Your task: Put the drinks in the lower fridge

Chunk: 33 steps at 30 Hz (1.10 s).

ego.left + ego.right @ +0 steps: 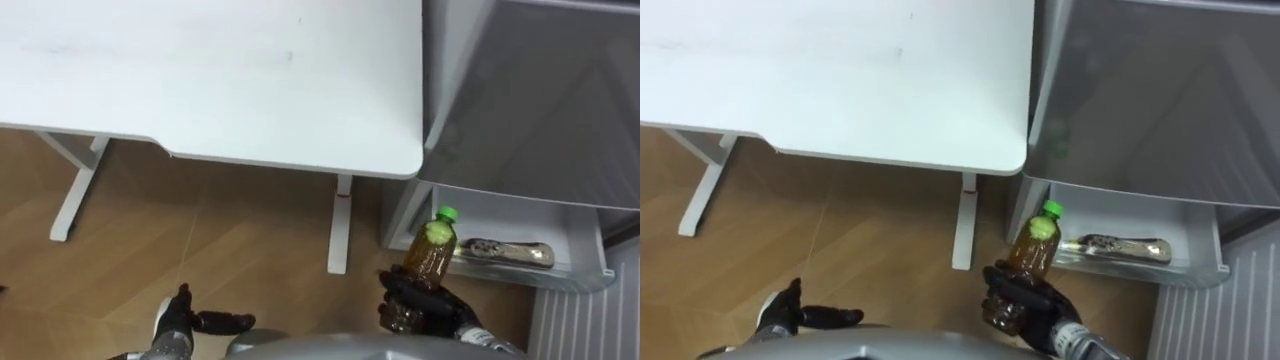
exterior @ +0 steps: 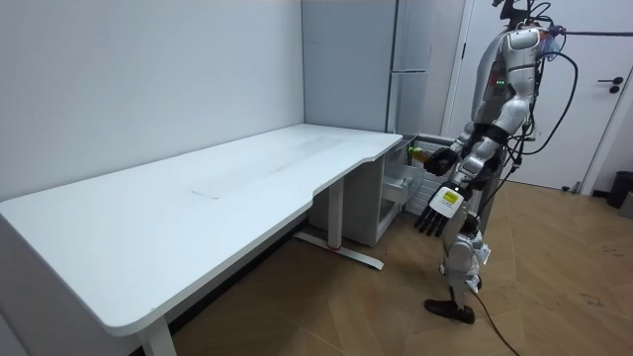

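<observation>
Your right robot hand (image 1: 425,312) is closed around the amber plastic bottle with green cap (image 1: 432,252). Its cap points far, toward the open white lower fridge drawer (image 1: 582,268), just far-right. The left robot hand (image 1: 185,318) hangs relaxed.

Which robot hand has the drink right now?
The right robot hand, curled round the amber plastic bottle with a green cap. The left robot hand is open, holding nothing.

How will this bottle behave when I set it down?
The bottle looks full of brown liquid, so probably heavy for its size. Round and smooth, it may slip in the right hand and likely roll if laid flat.
</observation>
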{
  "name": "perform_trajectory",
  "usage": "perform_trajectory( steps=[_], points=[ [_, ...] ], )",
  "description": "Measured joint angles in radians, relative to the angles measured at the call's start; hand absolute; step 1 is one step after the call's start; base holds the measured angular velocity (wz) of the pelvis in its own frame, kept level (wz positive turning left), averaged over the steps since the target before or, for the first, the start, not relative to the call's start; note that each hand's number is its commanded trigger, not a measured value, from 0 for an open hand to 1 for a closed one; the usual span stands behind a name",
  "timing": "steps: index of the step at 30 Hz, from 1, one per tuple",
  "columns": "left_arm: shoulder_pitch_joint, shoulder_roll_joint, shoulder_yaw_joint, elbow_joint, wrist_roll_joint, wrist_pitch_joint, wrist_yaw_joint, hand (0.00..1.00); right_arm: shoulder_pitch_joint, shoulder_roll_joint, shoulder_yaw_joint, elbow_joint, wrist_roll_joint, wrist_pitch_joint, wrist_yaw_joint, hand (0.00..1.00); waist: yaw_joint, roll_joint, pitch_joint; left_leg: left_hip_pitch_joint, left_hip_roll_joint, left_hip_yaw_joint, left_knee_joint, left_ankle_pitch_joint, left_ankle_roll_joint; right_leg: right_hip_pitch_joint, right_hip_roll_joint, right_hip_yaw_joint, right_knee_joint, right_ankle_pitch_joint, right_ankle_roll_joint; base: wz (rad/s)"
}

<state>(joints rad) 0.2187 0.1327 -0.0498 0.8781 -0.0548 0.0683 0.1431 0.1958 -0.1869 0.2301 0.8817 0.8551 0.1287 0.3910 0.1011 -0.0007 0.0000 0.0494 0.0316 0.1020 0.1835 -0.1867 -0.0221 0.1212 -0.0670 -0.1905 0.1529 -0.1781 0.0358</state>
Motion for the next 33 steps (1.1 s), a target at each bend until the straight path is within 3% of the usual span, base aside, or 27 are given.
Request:
perform_trajectory(
  steps=[9,14,22,33],
  points=[
    [-0.001,0.0,-0.014,0.002,0.007,-0.048,0.004,0.0,-0.022,0.005,0.003,0.017,0.008,-0.031,-0.085,1.0,-0.02,0.0,0.0094,0.005,0.0,0.0,-0.001,0.0,0.0,0.006,0.0,-0.001,-0.002,0.0,0.0,0.0],
    [-0.003,0.0,-0.014,0.009,0.006,-0.053,0.0,0.0,-0.037,0.02,-0.007,0.015,0.058,-0.03,-0.125,1.0,-0.024,-0.001,0.0146,0.003,-0.001,-0.001,-0.004,0.0,0.0,0.005,0.0,-0.004,-0.003,0.0,0.0,0.0],
    [-0.001,0.0,-0.01,0.028,0.004,-0.058,0.001,0.0,-0.091,0.023,-0.016,0.007,0.222,-0.039,-0.152,1.0,-0.025,0.0,0.0126,-0.003,-0.001,-0.002,0.004,0.0,0.0,-0.002,0.0,-0.003,-0.003,0.0,0.001,0.0],
    [0.005,0.003,0.009,0.045,0.001,-0.074,-0.02,0.0,-0.089,0.022,-0.017,-0.015,0.469,-0.067,-0.171,1.0,-0.018,-0.004,0.0084,-0.002,-0.001,-0.002,0.004,0.0,0.0,-0.001,0.0,-0.003,-0.001,0.0,0.0,0.0]
  ],
)
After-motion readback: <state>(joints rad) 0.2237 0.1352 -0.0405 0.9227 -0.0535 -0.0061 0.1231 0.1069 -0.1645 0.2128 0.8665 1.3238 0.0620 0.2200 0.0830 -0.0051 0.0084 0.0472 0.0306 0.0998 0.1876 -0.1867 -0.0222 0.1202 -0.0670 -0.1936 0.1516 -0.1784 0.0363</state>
